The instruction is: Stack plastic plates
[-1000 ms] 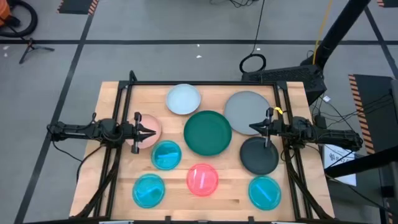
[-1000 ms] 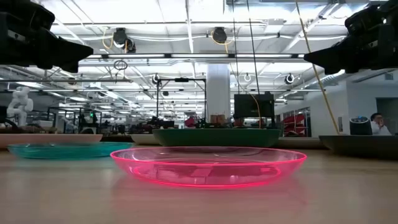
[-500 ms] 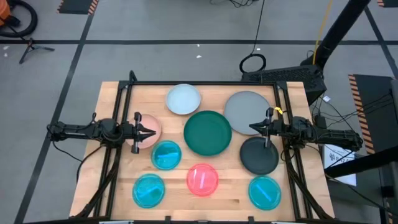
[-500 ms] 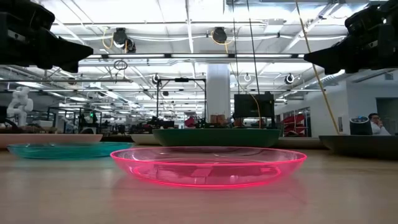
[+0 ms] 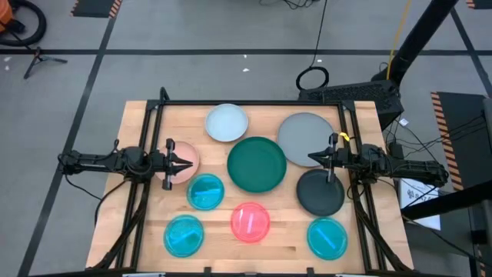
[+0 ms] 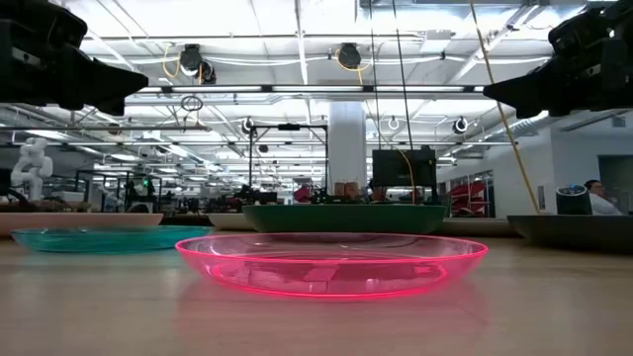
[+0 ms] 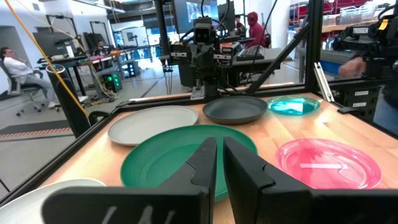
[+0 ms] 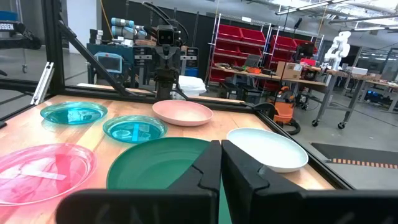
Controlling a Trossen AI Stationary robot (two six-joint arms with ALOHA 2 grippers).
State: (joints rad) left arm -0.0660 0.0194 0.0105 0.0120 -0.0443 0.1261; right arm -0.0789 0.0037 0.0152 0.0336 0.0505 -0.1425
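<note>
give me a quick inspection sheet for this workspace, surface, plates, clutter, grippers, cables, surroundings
Surface: wooden table inside a black frame.
Job's things: nine plates, all lying apart, none stacked: dark green plate, grey plate, black plate, pale plate, peach plate, red-pink plate, three cyan plates.
Clutter: nothing seen.
Grippers: left gripper above the peach plate, shut, empty; right gripper between the grey and black plates, shut, empty.
Cables: a coiled cable on the floor behind the table.
Surroundings: a lab with red bins; seated person.
</note>
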